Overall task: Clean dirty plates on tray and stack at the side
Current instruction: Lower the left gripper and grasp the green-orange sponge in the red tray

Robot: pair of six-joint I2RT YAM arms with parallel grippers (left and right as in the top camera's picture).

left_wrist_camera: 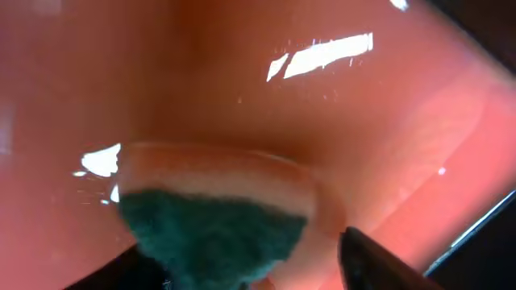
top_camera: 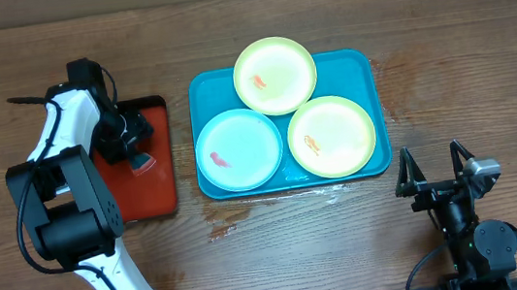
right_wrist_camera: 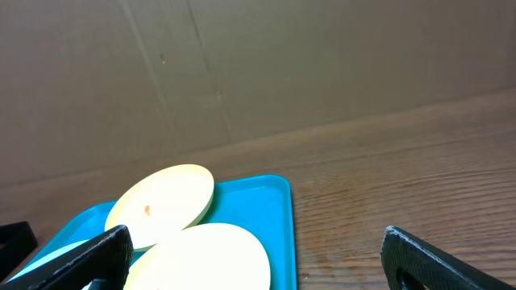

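Three plates lie in the teal tray (top_camera: 198, 91): a yellow-green plate (top_camera: 275, 75) at the back, a light blue plate (top_camera: 239, 149) front left, and a second yellow-green plate (top_camera: 332, 137) front right. Each has a small red-orange smear. My left gripper (top_camera: 130, 145) is low over the red tray, open around a sponge (left_wrist_camera: 210, 225) with a green scrub face; the right finger stands apart from it. My right gripper (top_camera: 430, 155) is open and empty over the table, front right of the teal tray. Its view shows the tray (right_wrist_camera: 258, 197) and both yellow-green plates (right_wrist_camera: 161, 201) (right_wrist_camera: 210, 258).
The smaller red tray (top_camera: 161, 190) with a dark rim lies left of the teal tray; it fills the left wrist view (left_wrist_camera: 242, 80). A cardboard wall (right_wrist_camera: 282, 64) stands behind the wooden table (top_camera: 463, 53). A damp patch marks the wood front of the teal tray.
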